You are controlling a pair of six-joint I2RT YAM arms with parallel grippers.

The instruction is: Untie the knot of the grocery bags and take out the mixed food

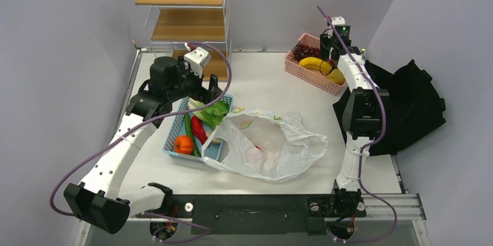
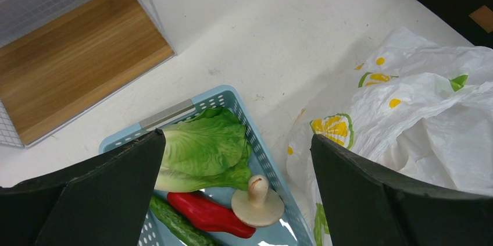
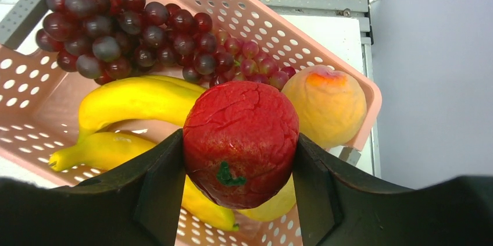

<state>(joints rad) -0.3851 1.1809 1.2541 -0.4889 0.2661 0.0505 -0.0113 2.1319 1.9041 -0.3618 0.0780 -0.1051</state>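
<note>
Right gripper (image 3: 238,144) clamps an apple (image 3: 241,118) over pink basket (image 3: 250,10), so unloading step; left gripper (image 2: 237,141) gapes wide, empty, above blue basket (image 2: 174,115) beside bag (image 1: 273,141) lying open mid-table; next: lower, release apple, reach into bag.

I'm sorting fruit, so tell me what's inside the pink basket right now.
Dark grapes, bananas and a yellow-orange peach-like fruit show. The red apple gripped by the right end effector covers part of the pink basket, hiding its floor there.
</note>
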